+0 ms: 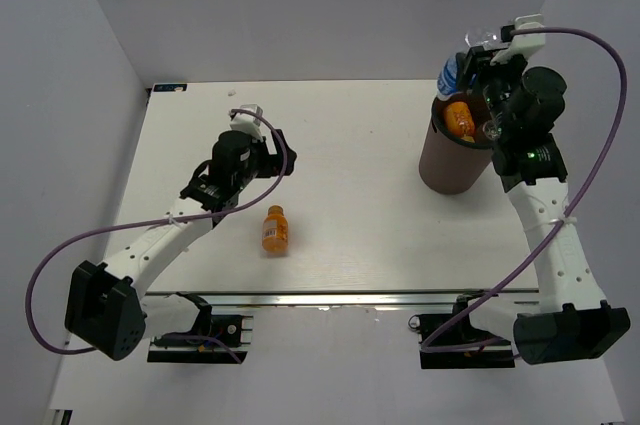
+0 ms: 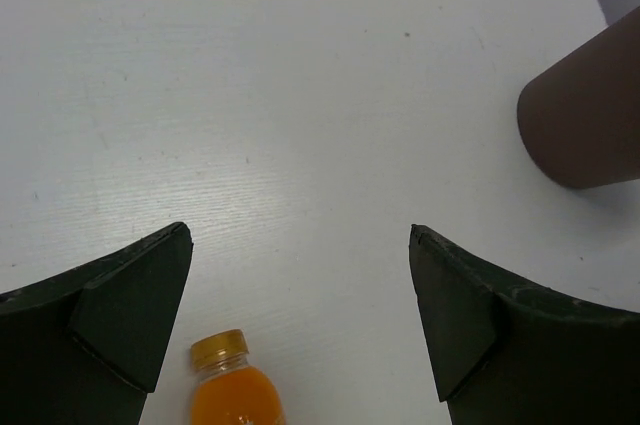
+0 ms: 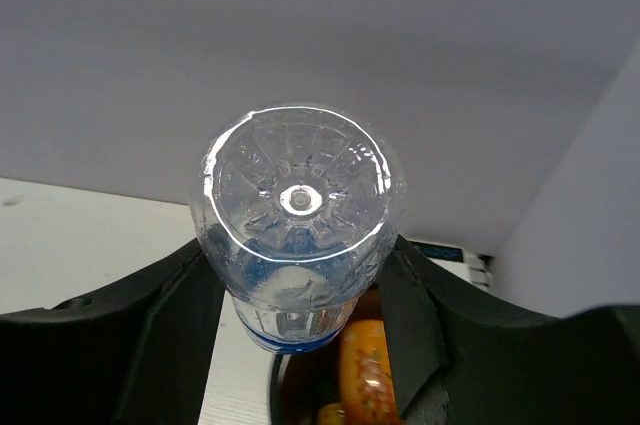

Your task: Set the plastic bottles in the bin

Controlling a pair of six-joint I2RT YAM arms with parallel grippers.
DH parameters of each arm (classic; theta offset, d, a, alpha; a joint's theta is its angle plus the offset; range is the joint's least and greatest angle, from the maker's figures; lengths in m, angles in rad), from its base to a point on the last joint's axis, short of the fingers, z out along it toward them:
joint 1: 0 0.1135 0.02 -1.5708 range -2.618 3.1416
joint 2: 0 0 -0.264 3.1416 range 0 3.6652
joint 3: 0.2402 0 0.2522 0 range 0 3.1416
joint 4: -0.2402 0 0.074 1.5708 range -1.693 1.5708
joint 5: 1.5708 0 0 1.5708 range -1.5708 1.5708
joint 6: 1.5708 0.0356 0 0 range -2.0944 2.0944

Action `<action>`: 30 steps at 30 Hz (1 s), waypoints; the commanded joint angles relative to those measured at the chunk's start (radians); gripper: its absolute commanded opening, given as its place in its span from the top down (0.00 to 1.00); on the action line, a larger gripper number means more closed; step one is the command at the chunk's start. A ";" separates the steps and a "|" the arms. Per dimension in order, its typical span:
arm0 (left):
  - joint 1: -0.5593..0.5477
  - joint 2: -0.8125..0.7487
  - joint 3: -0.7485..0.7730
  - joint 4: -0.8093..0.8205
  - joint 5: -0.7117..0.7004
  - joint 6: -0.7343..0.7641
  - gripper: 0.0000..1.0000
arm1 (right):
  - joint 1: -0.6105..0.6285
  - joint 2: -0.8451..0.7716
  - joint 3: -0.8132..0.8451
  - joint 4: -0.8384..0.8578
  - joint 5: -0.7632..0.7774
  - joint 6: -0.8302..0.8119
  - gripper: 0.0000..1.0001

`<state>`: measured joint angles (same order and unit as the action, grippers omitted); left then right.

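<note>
Nearest, one orange bottle [image 1: 275,229] lies on the table [image 1: 370,235], just near of the left gripper [image 2: 298,235], whose fingers stand wide apart and empty. At far right, the right gripper [image 3: 300,280] clamps a clear blue-labelled bottle [image 3: 298,195] above the bin [image 1: 445,160]. It looks best to centre the bottle inside the rim before letting go, because the table's far edge is close.

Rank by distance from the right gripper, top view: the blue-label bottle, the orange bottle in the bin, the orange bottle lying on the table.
1. blue-label bottle: held in the right gripper, over the bin.
2. binned orange bottle: just below the gripper.
3. lying orange bottle: far off to the left.
</note>
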<state>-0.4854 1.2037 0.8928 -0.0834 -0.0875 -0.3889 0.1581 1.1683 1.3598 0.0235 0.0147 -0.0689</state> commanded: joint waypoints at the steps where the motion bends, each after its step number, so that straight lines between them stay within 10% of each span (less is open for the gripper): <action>1: 0.002 0.020 -0.006 -0.018 -0.011 -0.022 0.02 | -0.046 0.008 0.018 -0.014 0.148 -0.054 1.00; 30: 0.002 0.077 -0.071 -0.064 0.049 -0.056 0.02 | -0.146 0.113 -0.300 0.533 0.036 -0.008 1.00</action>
<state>-0.4854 1.2762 0.8169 -0.1505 -0.0536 -0.4389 0.0105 1.2949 1.0321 0.5346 0.0631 -0.1242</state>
